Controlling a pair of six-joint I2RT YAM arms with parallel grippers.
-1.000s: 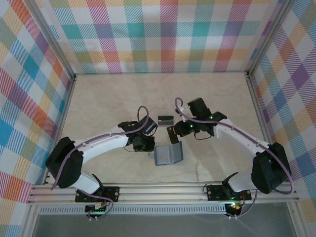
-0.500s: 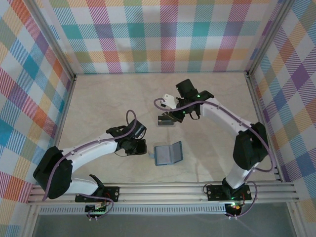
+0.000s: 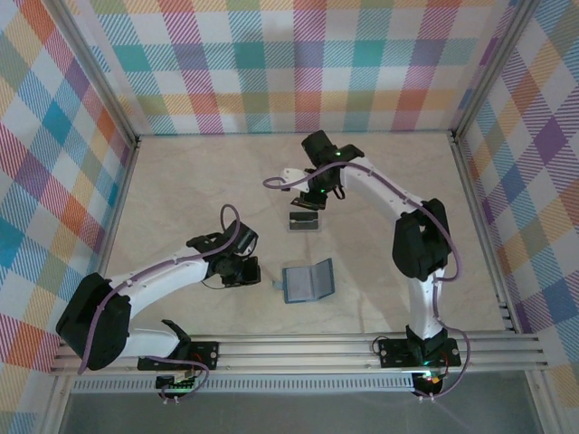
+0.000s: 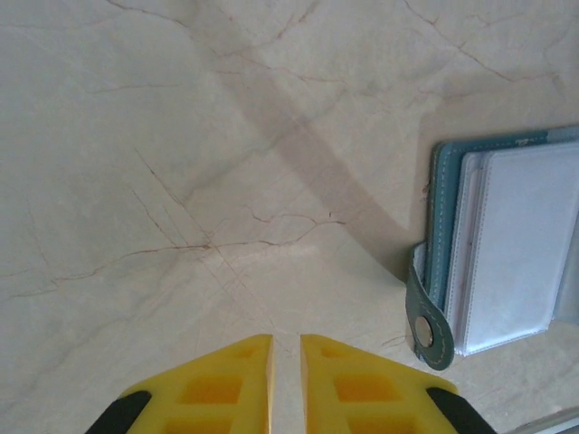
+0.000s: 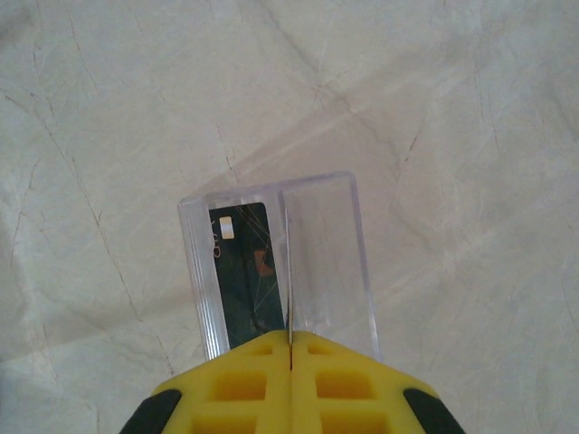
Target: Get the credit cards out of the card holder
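Top view: my left gripper (image 3: 253,270) beside one card holder (image 3: 308,282), open flat. My right gripper (image 3: 309,202) above one clear tray (image 3: 305,221).
Left wrist: fingers narrow, nothing between; holder ahead-right, apart.
Right wrist: fingers clamped on one credit card (image 5: 289,271), edge-on. Second card (image 5: 241,271) flat in tray, just left.

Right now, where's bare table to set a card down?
Bare: the far-left stretch of the marble-look table, and the strip along the right wall. Crowded: the middle, with the clear plastic tray under the right gripper and the left gripper beside the open teal card holder.
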